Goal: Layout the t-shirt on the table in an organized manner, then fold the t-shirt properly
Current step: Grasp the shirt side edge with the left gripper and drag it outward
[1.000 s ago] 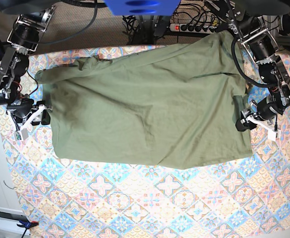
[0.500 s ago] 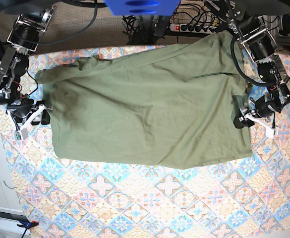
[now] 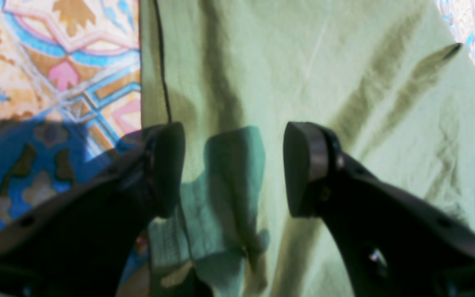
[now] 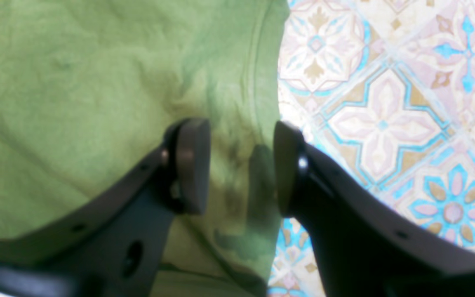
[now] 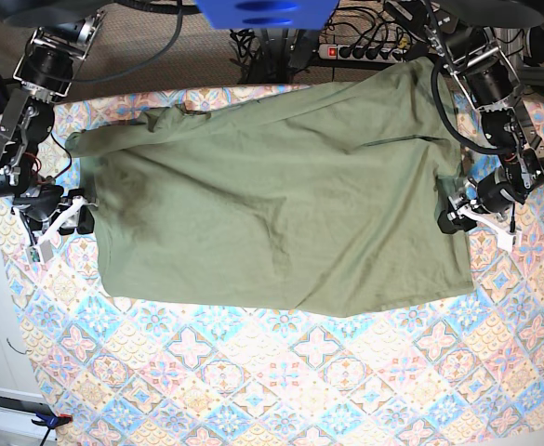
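Spreading: the t-shirt (image 5: 272, 214) lies mostly flat across the counter's (image 5: 346, 390) far half, its top corner bunched on the table.
Left hand (image 3: 233, 169): jaws wide, empty, over the shirt's edge; it has crept toward the far edge.
Right hand (image 4: 241, 165): half-open, empty, unmoved.
Meaning: layout unfinished, folding not begun.

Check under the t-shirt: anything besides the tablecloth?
Around the t-shirt only the patterned table shows. No bulge suggests an object underneath, but the fabric is opaque and wrinkled, so the covered area can't be confirmed.
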`<action>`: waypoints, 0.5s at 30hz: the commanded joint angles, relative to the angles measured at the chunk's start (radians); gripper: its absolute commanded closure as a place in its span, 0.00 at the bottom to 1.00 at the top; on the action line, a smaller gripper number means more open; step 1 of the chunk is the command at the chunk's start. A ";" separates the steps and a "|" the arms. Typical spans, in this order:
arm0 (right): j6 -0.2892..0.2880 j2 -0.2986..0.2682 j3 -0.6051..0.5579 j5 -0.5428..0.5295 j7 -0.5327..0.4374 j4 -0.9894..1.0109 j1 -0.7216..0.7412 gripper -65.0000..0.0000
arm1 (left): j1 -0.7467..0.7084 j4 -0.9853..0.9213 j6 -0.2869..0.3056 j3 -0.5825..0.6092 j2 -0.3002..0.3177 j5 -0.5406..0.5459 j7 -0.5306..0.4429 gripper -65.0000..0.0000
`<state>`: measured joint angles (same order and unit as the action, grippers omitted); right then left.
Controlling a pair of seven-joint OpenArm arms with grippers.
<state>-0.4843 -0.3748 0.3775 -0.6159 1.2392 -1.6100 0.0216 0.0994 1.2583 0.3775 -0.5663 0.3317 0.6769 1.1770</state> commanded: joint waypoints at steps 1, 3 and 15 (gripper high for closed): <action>0.000 -0.022 0.004 -0.014 -0.020 -0.014 0.018 0.62 | 0.015 0.013 0.004 -0.002 0.002 0.016 -0.013 0.43; 0.000 -0.020 0.004 -0.014 -0.020 -0.014 0.018 0.62 | 0.015 0.013 0.004 -0.002 -0.010 0.014 -0.013 0.43; 0.000 -0.020 0.004 -0.014 -0.020 -0.014 0.016 0.62 | 0.029 0.013 0.005 -0.001 -0.087 -0.027 -0.012 0.65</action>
<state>-0.4839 -0.3744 0.3775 -0.6159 1.2392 -1.6100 0.0216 0.1081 1.2579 0.3779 -0.5663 0.2337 0.6327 1.1736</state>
